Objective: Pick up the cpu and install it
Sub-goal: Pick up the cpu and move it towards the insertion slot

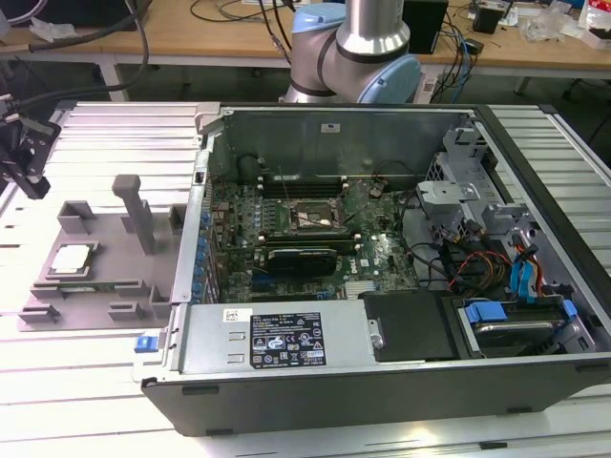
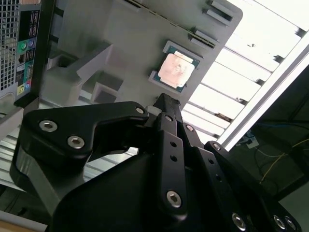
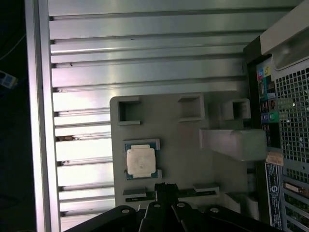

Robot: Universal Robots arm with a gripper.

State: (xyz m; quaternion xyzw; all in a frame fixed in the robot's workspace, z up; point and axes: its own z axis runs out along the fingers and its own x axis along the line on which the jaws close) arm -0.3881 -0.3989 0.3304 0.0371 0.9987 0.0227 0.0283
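Well, the table (image 1: 115, 134) carries an open computer case (image 1: 382, 382) off to one side of the pincer (image 2: 166, 99) and a grey tray (image 1: 100, 234) beneath it. The step looks like the approach for the pick, so squaring up over the chip and descending level seems wise. The pincer is clenched and holds nothing; the cpu (image 2: 176, 70) lies flat in its tray pocket, just ahead of the tips, untouched.

Pincer (image 2: 167, 100) running off the frame edge in both wrist views, its black links covering part of the grey tray (image 3: 181, 145). Arm (image 1: 372, 38) being cropped in the exterior view. Computer case (image 3: 285, 121) being cut by the first wrist view's edge. Socket (image 1: 315, 218) pins appearing too small to tell.
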